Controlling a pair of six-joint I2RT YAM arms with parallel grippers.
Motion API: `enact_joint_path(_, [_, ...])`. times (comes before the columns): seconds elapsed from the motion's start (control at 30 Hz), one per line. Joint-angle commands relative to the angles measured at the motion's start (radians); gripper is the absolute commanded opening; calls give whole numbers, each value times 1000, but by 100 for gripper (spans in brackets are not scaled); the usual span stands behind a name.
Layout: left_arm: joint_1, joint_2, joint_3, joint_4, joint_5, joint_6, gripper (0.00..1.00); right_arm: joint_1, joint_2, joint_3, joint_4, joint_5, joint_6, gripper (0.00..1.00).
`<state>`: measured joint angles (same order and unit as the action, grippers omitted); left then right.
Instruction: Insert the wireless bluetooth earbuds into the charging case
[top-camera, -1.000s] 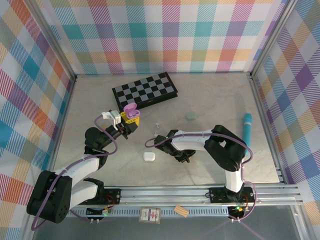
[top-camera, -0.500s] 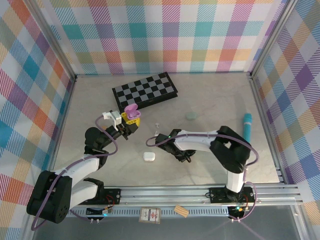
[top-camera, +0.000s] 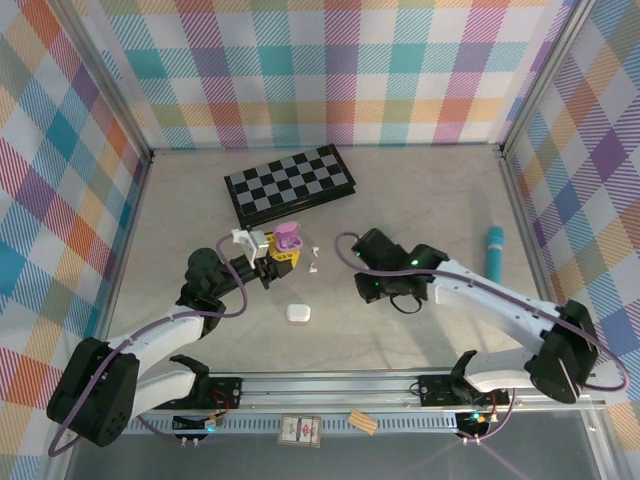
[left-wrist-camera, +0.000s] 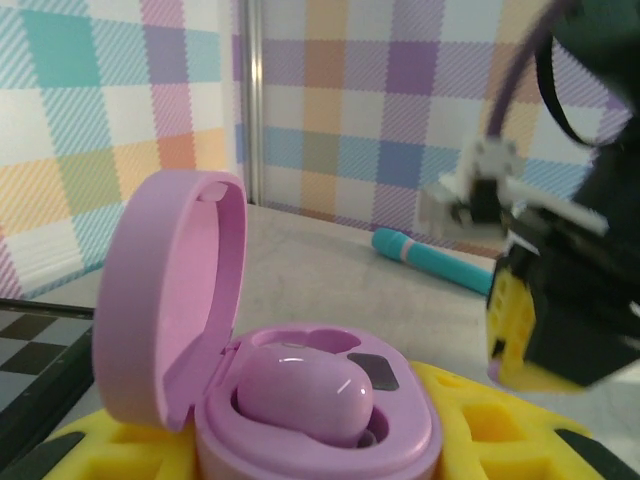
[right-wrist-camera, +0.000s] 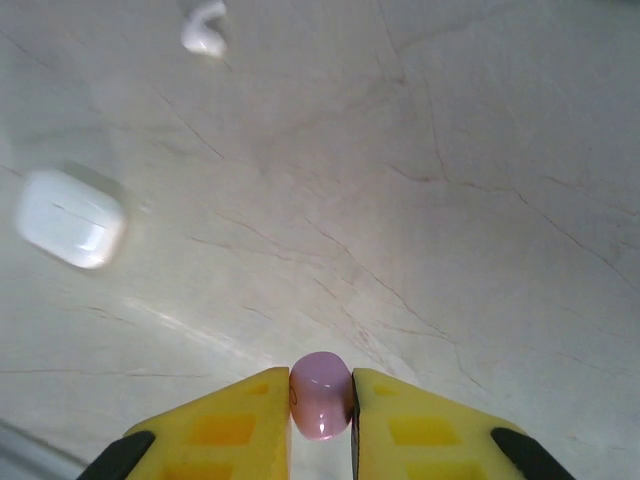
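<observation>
As the overhead camera looks down, my left gripper (top-camera: 283, 252) clasps the open lilac charging case (top-camera: 289, 236) just left of centre, below the chessboard (top-camera: 290, 183). Two white earbuds (top-camera: 313, 260) lie loose on the table (top-camera: 200, 200) just right of it, and a white case (top-camera: 297, 312) sits lower down. My right gripper (top-camera: 370, 290) hangs right of centre; a teal pen-like stick (top-camera: 494, 252) lies at far right.

From my left wrist, the case lid (left-wrist-camera: 170, 300) stands upright. One seated lilac earbud (left-wrist-camera: 305, 392) fills the near well, and the far well (left-wrist-camera: 370, 368) is bare. My yellow fingers (left-wrist-camera: 490, 440) hold the case from both sides.

From my right wrist, my fingers are clenched on a lilac earbud (right-wrist-camera: 321, 400) at bottom centre, above the table. The white case lies at the left edge, and one white earbud at the top left.
</observation>
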<state>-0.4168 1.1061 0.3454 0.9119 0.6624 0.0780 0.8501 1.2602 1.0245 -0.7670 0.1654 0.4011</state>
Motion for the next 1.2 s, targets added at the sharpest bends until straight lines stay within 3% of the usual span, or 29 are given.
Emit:
enact_joint_path(0.0, [-27, 15, 39, -26, 25, 57, 35, -51, -72, 8, 54, -183, -12, 21])
enact_joint_path(0.23, [-99, 66, 80, -51, 71, 87, 35, -150, -179, 15, 170, -454, 9, 22])
enact_joint_path(0.53, [-158, 118, 143, -59, 184, 86, 35, -169, -146, 33, 388, -686, 72, 22])
enact_joint_path(1.17, [-185, 128, 181, -55, 255, 59, 35, -170, -72, 42, 426, -716, 76, 21])
